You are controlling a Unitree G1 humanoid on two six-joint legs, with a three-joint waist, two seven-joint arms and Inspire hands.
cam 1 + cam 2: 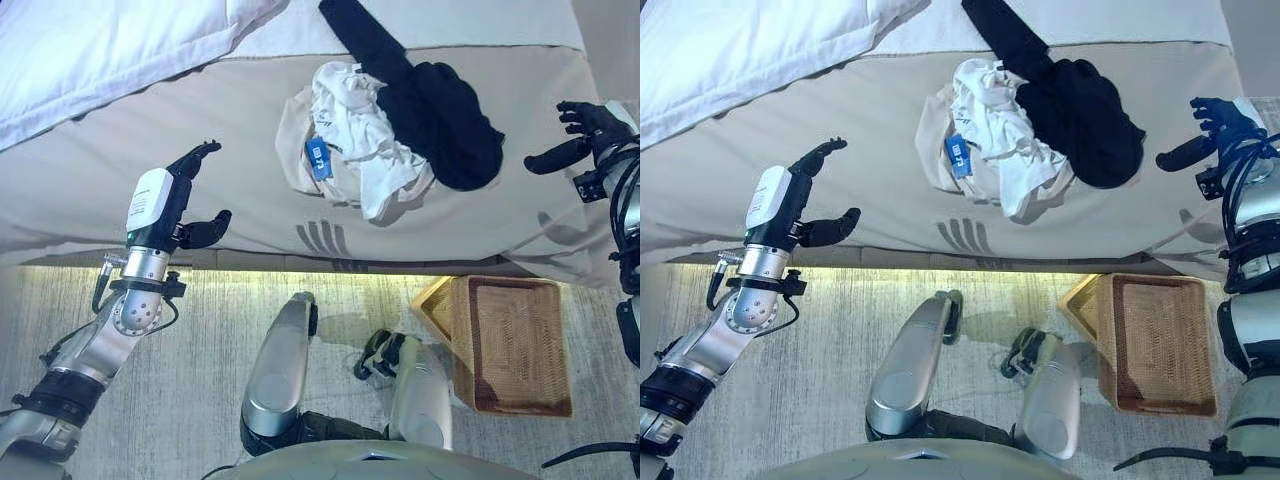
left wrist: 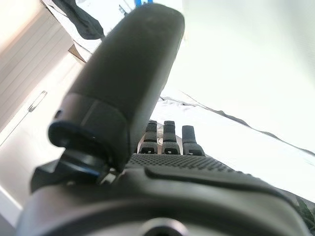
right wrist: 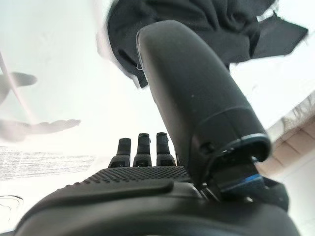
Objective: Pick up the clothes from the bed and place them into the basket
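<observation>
Clothes lie in a heap on the bed, near its front edge and a bit toward the robot's right. There are 3 main pieces. The black garment is soft and dark; it is long, with a thin part that runs up and away toward the far side of the bed and a big round lump at the near end. The white garment is crumpled and full of folds, and it lies just to the left of the black one, touching it. A small blue tag shows on the white cloth.

The bed has a smooth grey-beige cover. A white duvet lies across the far left corner.

The left robot hand hovers over the front edge of the bed, well to the left of the heap. Its fingers are spread apart and it holds nothing. The right robot hand is at the right side of the bed, near the black lump but not touching it, with fingers apart and empty too.

A woven basket stands on the floor below the bed edge. It is brown, box-shaped and open on top.
</observation>
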